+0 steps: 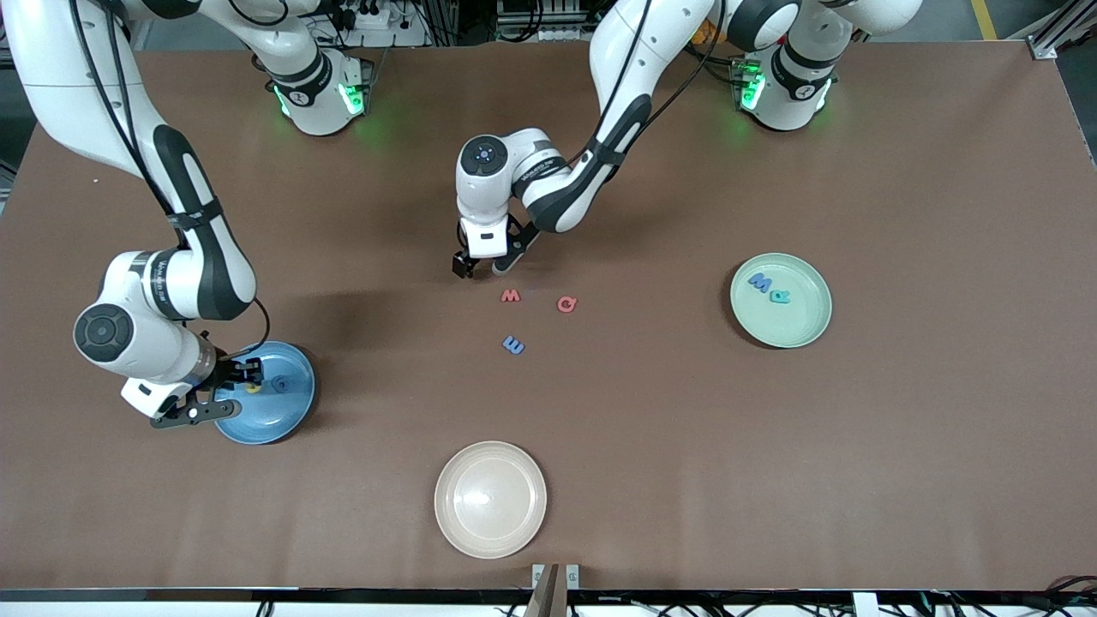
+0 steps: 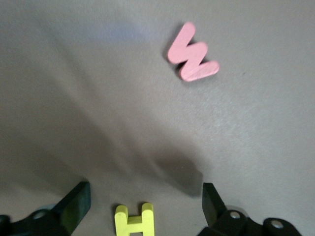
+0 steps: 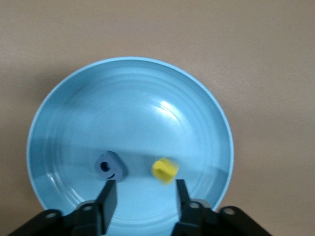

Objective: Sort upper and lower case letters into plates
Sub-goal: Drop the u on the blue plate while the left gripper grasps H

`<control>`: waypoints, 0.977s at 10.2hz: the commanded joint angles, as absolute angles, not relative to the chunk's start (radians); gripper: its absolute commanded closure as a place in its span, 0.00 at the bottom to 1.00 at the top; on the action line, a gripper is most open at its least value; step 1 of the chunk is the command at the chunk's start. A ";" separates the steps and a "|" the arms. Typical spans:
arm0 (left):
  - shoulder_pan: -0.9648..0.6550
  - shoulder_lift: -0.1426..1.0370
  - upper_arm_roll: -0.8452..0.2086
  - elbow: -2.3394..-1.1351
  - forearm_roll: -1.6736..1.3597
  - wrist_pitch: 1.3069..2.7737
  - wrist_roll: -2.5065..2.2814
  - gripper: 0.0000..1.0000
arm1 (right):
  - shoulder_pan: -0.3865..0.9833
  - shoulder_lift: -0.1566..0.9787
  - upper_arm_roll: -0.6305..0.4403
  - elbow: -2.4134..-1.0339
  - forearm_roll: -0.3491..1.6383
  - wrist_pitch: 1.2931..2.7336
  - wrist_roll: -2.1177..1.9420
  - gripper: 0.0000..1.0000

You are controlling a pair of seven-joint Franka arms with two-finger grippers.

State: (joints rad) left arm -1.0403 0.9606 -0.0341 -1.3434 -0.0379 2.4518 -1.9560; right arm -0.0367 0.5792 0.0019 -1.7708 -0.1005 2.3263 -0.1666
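Observation:
My right gripper (image 1: 248,374) (image 3: 145,191) hangs open just over the sky blue plate (image 1: 283,416) (image 3: 133,108), with nothing between its fingers. A yellow letter (image 3: 165,170), blurred, and a dark blue letter (image 3: 108,166) are in that plate. My left gripper (image 1: 480,268) (image 2: 146,201) stands open low over the table's middle, its fingers either side of a yellow H (image 2: 134,222). A red W (image 1: 511,296) (image 2: 192,53), a red round letter (image 1: 566,304) and a blue letter (image 1: 513,344) lie on the table nearby. The mint green plate (image 1: 806,330) holds a blue M (image 1: 759,282) and a teal letter (image 1: 779,296).
A cream-beige plate (image 1: 490,499) with nothing in it sits near the table's front edge, nearer to the front camera than the loose letters. Brown tabletop lies between the three plates.

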 commanded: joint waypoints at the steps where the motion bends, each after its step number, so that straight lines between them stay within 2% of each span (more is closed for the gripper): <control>1: -1.072 0.985 -0.015 -1.304 -0.041 2.424 -1.956 0.00 | -0.034 0.568 0.012 -1.776 -0.101 2.321 -0.146 0.00; 2: -1.084 0.983 -0.015 -1.304 -0.043 2.422 -1.956 0.00 | -0.029 0.568 0.012 -1.776 -0.101 2.319 -0.128 0.00; 4: -1.085 0.979 -0.021 -1.299 -0.044 2.384 -1.956 0.07 | -0.025 0.566 0.014 -1.776 -0.100 2.318 -0.115 0.00; 5: -1.085 0.977 -0.021 -1.299 -0.044 2.372 -1.954 0.20 | -0.023 0.566 0.015 -1.778 -0.100 2.318 -0.114 0.00; 7: -1.085 0.982 -0.020 -1.298 -0.044 2.372 -1.948 0.52 | -0.015 0.557 0.018 -1.776 -0.098 2.289 -0.114 0.00; 10: -1.083 0.983 -0.020 -1.298 -0.044 2.372 -1.947 0.73 | 0.000 0.555 0.020 -1.778 -0.095 2.287 -0.114 0.00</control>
